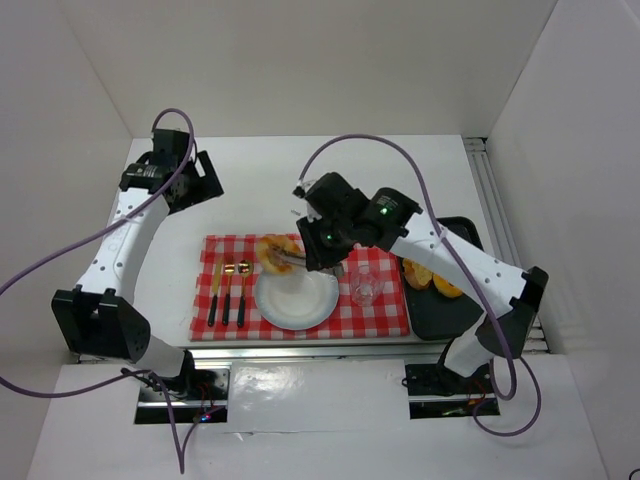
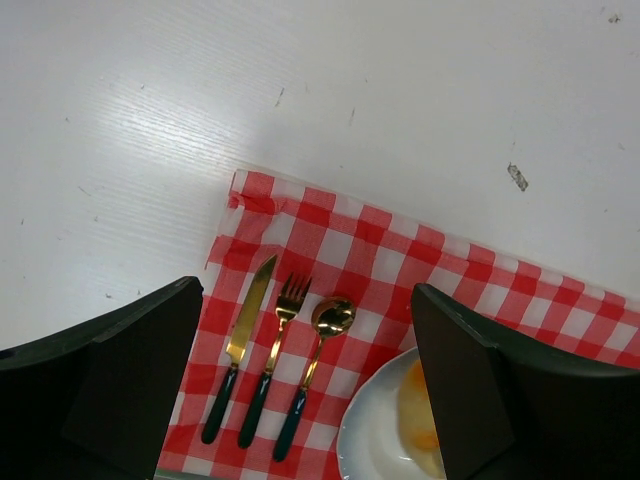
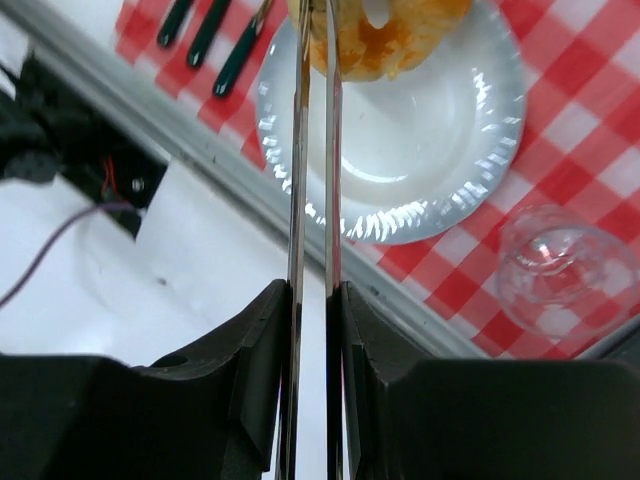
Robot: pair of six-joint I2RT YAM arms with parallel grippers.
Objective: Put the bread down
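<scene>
bread [image 3: 385,35] is hanging at the far end of the tongs [image 3: 313,150], a puffy golden roll pinched between two thin metal blades. the right gripper [image 3: 316,300] is squeezing those blades together, so it is clamped on the tongs, not on the roll itself. the roll is hovering at the far left rim of the white plate [image 3: 440,190], and i can't tell whether it is touching. the tongs' long axis is running straight from the gripper out to it. the plate's middle is lying nearer the robot and a little right, so i'd judge a short pull that way is needed before any drop. the left gripper [image 2: 308,293] is hovering wide apart over the far left corner of the checked cloth [image 2: 400,250], clearly the farther arm.
</scene>
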